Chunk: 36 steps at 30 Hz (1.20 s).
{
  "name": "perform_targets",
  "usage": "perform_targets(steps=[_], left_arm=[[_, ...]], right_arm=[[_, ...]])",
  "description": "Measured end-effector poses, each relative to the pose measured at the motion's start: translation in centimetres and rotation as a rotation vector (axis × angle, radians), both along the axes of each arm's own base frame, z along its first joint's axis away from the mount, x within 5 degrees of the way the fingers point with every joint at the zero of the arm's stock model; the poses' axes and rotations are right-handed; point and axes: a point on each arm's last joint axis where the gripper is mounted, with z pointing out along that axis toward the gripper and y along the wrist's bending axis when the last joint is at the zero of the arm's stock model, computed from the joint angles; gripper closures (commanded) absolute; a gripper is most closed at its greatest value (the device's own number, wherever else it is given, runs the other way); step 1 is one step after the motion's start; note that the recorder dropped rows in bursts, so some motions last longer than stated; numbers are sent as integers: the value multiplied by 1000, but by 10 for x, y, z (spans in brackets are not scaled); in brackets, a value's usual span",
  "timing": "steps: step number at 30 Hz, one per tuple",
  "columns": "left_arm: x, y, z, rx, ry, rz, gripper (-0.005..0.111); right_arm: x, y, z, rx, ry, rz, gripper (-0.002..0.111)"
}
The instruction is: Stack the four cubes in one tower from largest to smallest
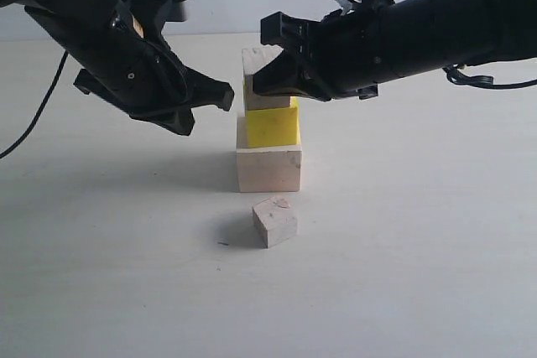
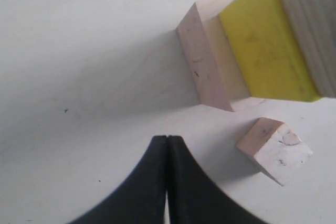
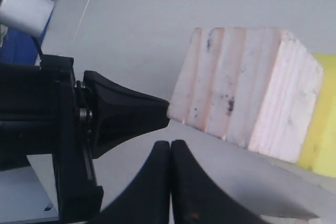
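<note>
In the exterior view, three cubes stand stacked on the table (image 1: 419, 249): the large pale wood cube (image 1: 268, 170) as base, the yellow cube (image 1: 273, 126) on it, and a small wood cube (image 1: 262, 96) on top. The loose small wood cube (image 1: 275, 221) lies on the table just in front of the stack. The left claw (image 1: 225, 94) hangs closed and empty beside the stack. The right claw (image 1: 258, 85), also closed, overlaps the top cube.

The left wrist view shows its fingers (image 2: 157, 177) pressed together above bare table, near the loose cube.

The right wrist view shows its closed tips just beside the top cube; contact cannot be told.
</note>
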Motion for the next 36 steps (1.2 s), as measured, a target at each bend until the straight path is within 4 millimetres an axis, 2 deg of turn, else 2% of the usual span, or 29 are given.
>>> perform_targets(steps=[5, 10, 15, 19, 23, 29, 36], left_arm=[[-1, 1, 0, 7, 11, -1, 107], [-3, 2, 1, 15, 23, -8, 107], [-6, 4, 21, -28, -49, -8, 107], [-14, 10, 37, -98, -165, 3, 107], [-30, 22, 42, -164, -275, 19, 107], [-65, 46, 52, -244, -409, 36, 107], [-111, 77, 68, -355, -526, 67, 107]], right_arm=[[-5, -2, 13, 1, -37, 12, 108], [-17, -13, 35, -23, -132, -33, 108], [-40, -44, 35, -118, -237, -231, 108], [-61, -57, 33, -182, -325, -206, 108], [-72, -60, 37, -228, -393, -131, 108], [-72, -60, 35, -247, -397, -107, 108], [-65, -55, 10, -276, -291, -80, 108]])
